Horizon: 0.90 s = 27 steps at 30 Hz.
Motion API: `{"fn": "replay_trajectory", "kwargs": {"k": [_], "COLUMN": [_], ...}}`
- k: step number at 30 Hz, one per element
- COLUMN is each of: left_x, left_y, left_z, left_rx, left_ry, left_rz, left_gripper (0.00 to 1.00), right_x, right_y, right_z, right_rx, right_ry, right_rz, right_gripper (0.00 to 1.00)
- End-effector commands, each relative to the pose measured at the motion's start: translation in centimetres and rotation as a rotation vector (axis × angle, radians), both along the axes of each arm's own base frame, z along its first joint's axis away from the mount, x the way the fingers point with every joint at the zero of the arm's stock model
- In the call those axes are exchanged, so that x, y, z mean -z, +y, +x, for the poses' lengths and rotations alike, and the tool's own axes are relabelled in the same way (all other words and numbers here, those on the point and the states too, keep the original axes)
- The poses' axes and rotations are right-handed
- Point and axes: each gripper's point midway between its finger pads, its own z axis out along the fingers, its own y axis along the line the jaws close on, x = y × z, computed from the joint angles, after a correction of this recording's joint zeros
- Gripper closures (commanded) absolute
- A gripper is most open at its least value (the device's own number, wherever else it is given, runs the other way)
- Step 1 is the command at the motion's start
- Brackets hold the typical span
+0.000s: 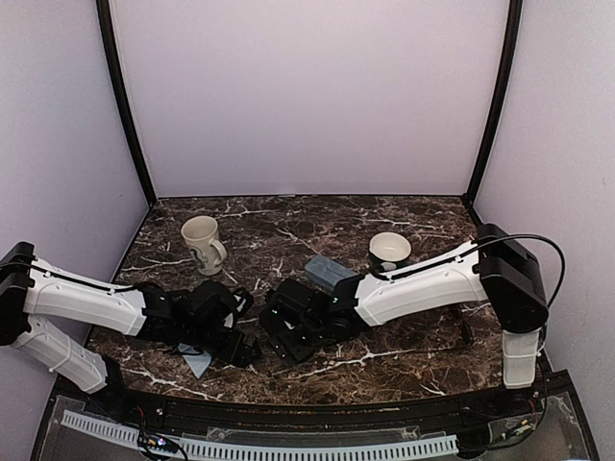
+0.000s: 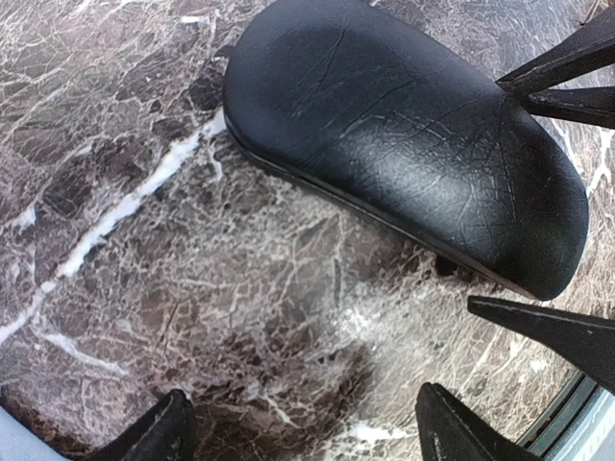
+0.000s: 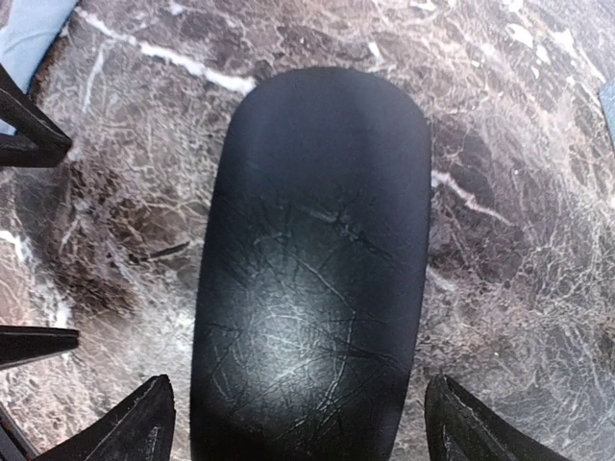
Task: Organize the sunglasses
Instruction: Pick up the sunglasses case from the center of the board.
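On the dark marbled worktop (image 1: 413,346), a cream mug (image 1: 202,240) stands in the upper left of the top view. A white bowl (image 1: 389,250) stands at the upper right, just behind the right arm. A blue-grey case (image 1: 330,274) lies left of the bowl, partly under that arm. A pale blue flat piece (image 1: 199,363) shows at the lower left, under the left arm. Both arms reach toward the middle of the frame and their dark wrists crowd the spot, so little can be made out there from above.

The closed black case (image 3: 312,269) fills the centre of the right wrist view, lying lengthwise. The right gripper (image 3: 307,432) is spread wide and straddles the case's lower end. One finger sits on each side with a thin strip of marble between finger and case, so it grips nothing.

In the left wrist view the black case lies at the upper right. The left gripper (image 2: 303,432) is spread wide at the bottom of the frame over bare marble, touching nothing. The right gripper's finger ends poke in at the right edge.

The sunglasses do not show in any view.
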Motion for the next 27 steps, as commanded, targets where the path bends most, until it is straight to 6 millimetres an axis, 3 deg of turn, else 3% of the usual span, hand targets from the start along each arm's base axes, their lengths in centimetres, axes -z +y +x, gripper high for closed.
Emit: {"fn": "replay_trajectory", "kwargs": {"k": [1,7,14,21,27], "left_x": [0.2,0.2,0.2,-1.0,-3.3], "left_y": [-0.1,-0.1,-0.3,-2.4,-4.1], "left_z": [-0.1,-0.1,0.0,0.6,1.7], "left_rx": [0.014,0.014,0.012,0.040,0.062], "left_ry": [0.001,0.004,-0.003,-0.029,-0.042], "left_rz": [-0.003,-0.005,-0.023,-0.143,-0.332], "left_gripper": [0.19,0.19,0.19,0.13,0.12], "right_x": [-1.9,-0.9,-1.8,-4.0,-6.5], "right_y": [0.7,0.6,0.7,-0.4,-2.8], "right_z": [0.1,0.0,0.1,0.9,2.0], "right_rx": [0.006,0.007,0.014,0.038,0.044], "right_ry": [-0.017,-0.004,-0.013,-0.004,0.065], "right_rz": [0.057,0.038,0.069,0.184,0.358], "right_gripper": [0.11,0.22,0.34,0.50,0.53]}}
